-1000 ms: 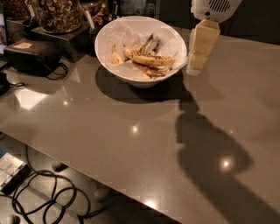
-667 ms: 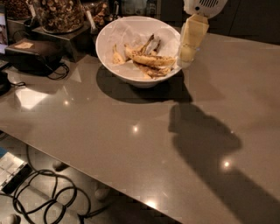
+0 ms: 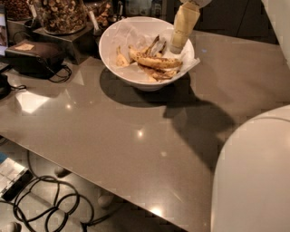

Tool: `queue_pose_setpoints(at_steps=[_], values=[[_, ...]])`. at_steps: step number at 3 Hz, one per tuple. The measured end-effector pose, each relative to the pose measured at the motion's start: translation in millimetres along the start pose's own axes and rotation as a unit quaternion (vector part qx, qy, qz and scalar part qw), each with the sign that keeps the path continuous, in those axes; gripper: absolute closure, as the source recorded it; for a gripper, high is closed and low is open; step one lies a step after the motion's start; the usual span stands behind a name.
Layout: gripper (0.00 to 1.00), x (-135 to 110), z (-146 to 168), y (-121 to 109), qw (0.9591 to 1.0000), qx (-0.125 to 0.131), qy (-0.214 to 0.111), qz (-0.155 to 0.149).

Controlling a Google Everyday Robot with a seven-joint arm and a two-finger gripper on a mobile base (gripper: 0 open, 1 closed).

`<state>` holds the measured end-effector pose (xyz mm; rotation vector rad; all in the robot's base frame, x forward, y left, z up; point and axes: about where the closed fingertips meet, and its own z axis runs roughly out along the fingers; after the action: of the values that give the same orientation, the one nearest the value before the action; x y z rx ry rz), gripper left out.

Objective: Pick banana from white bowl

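Observation:
The white bowl (image 3: 113, 34), lined with crinkled white paper, stands at the back of the grey table. The long speckled yellow banana (image 3: 156, 61) lies across its right half. A short pale stub (image 3: 120, 59) and darker peel-like pieces (image 3: 154, 45) lie beside it. My cream-coloured gripper (image 3: 176, 48) reaches down from the top over the bowl's right inner side. Its tip hangs just above and behind the banana's right end. It holds nothing that I can see.
Glass jars of brown snacks (image 3: 61, 13) stand on a dark box left of the bowl, with a black pouch (image 3: 34, 56) in front. Cables (image 3: 45, 204) lie on the floor below the table's front edge. My white body (image 3: 253, 176) fills the lower right.
The gripper has moved left from the bowl's outer right rim to over its inside. My white body has come into view at the right.

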<state>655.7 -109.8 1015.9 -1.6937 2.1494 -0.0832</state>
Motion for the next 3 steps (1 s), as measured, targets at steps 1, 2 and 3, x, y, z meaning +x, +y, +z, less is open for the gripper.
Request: queue_pose_setpoints(at_steps=[1,2,3], values=[[0.00,-7,15,-4,0.9998,-0.014,-0.013,0.007],[0.00,-14,35,-4,0.9993,-0.033,-0.016,0.006],[0.19,-18,52,-3,0.9988,-0.048,-0.011,0.005]])
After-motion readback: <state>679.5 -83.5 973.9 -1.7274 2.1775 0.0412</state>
